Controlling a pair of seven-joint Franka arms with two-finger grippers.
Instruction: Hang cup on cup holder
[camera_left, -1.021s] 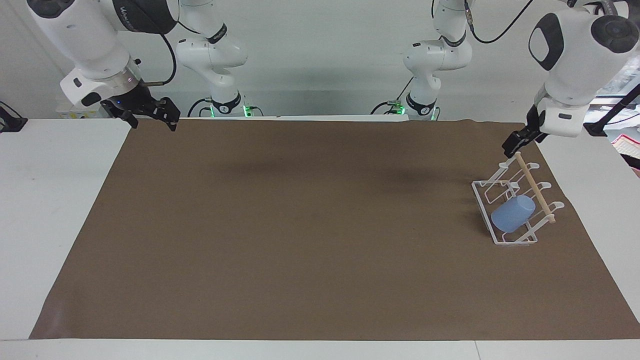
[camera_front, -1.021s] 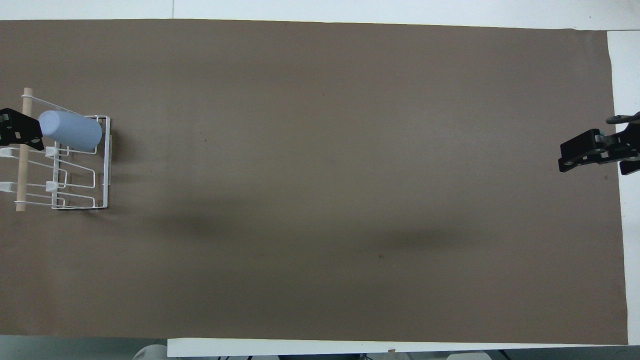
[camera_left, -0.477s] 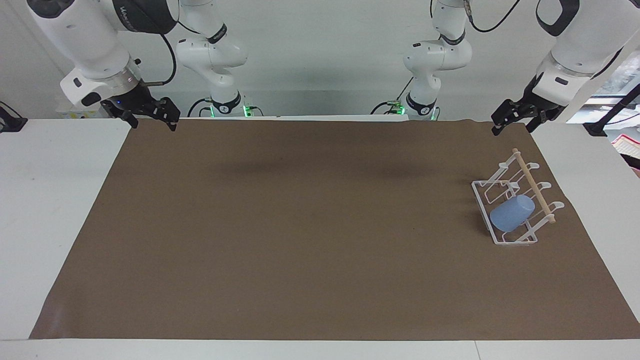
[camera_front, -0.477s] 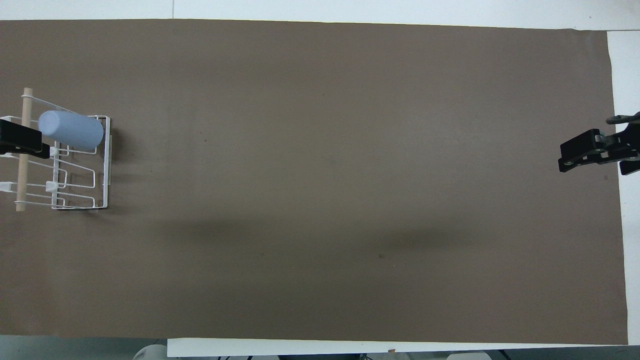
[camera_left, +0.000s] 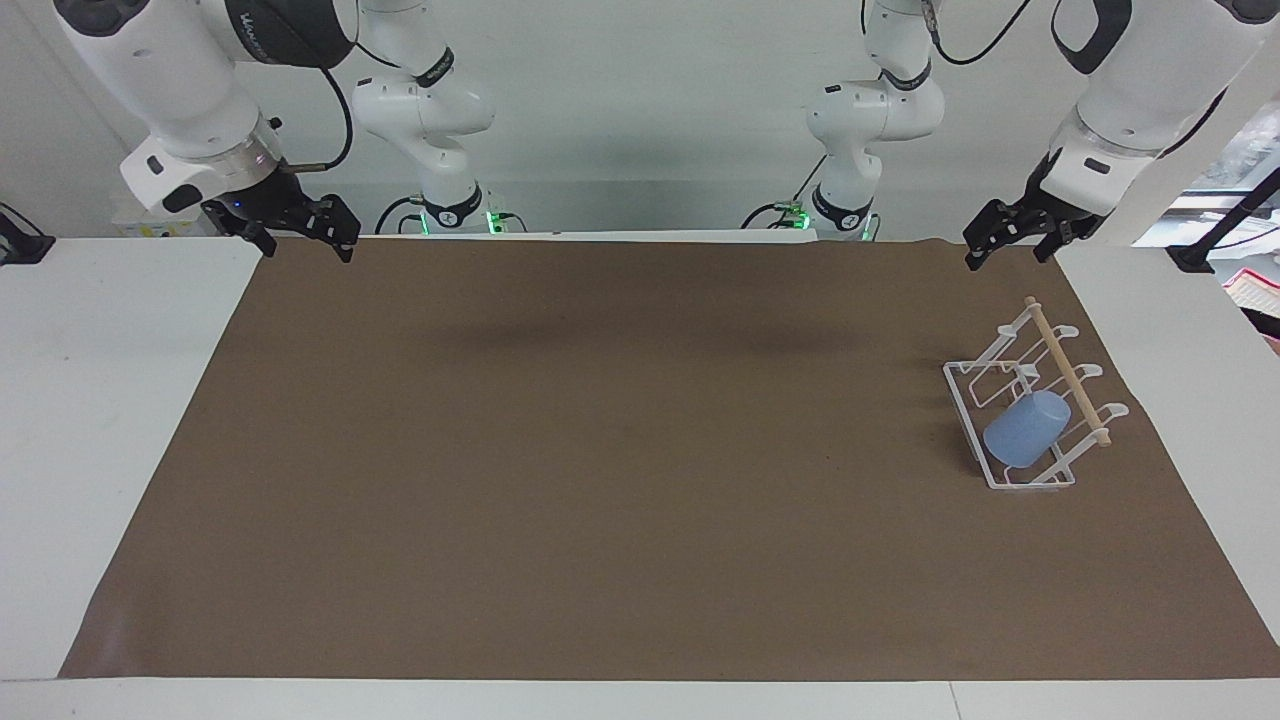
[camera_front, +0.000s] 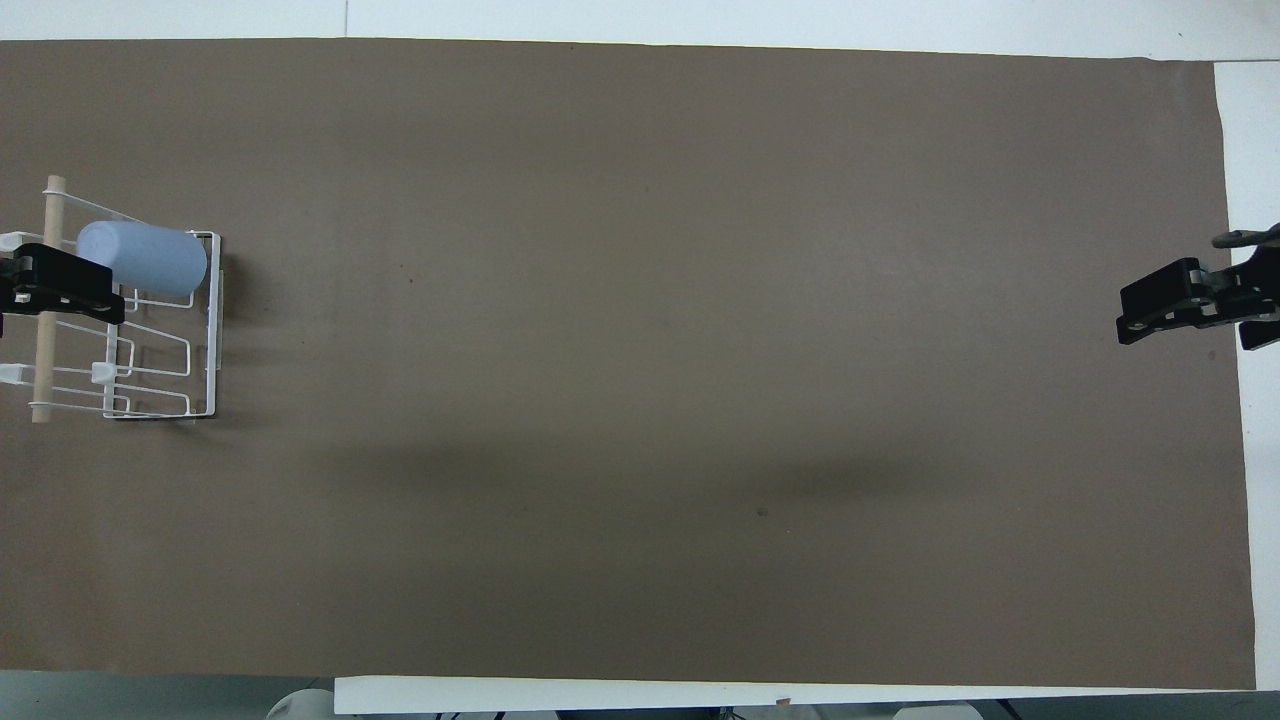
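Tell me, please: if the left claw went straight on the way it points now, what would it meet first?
The left claw, open and empty, points down and slightly toward the table's middle. It would probably meet the white wire cup holder with the light-blue plastic cup first. Depth is uncertain.

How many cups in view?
1. The cup hangs on a prong of the holder, at the left arm's end of the table. None seems hidden.
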